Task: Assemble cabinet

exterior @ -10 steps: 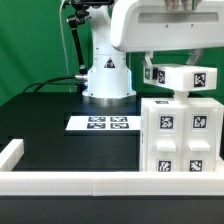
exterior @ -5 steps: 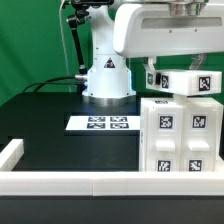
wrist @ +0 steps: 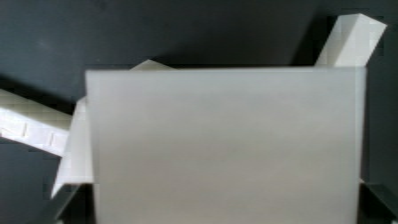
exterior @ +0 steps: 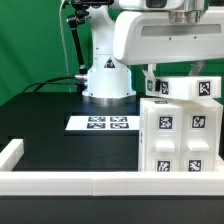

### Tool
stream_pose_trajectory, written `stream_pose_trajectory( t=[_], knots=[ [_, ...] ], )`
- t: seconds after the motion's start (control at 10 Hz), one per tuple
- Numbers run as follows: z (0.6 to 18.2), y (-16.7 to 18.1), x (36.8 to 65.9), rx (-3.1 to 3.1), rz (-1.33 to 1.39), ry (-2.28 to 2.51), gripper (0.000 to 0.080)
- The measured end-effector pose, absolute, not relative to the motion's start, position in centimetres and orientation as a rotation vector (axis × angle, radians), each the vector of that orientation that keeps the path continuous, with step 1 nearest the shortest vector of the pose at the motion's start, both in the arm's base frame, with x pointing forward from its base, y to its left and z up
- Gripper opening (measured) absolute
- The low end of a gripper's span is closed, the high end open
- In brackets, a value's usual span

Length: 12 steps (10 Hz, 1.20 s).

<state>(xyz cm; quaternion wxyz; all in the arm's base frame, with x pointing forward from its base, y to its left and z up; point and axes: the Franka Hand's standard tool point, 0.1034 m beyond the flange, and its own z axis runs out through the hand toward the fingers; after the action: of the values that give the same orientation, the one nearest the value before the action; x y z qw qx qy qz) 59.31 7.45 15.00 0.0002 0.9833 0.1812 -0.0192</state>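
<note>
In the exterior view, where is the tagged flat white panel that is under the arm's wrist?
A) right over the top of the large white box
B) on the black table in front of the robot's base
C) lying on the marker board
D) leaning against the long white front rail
A: the white panel is directly over the top of the large white box, well away from the marker board.

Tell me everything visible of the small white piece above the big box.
The small white piece is a flat boxy block, seemingly matte white plastic, with black-and-white square tags on its camera-facing sides. It is slightly tilted, just above the large white box at the exterior view's right, directly beneath the gripper. Whether it touches the box, or how the fingers hold it, cannot be seen.
</note>
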Motion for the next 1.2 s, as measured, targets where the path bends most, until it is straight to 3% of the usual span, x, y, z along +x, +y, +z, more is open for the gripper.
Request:
stream_pose_trajectory(
  t=[0.9, 1.2],
  knots=[
    [15.01, 7.57, 59.33, 3.092, -0.058, 0.551, 0.0563],
    [15.01, 7.65, 59.32, 3.127, -0.058, 0.268, 0.0563]
  ],
)
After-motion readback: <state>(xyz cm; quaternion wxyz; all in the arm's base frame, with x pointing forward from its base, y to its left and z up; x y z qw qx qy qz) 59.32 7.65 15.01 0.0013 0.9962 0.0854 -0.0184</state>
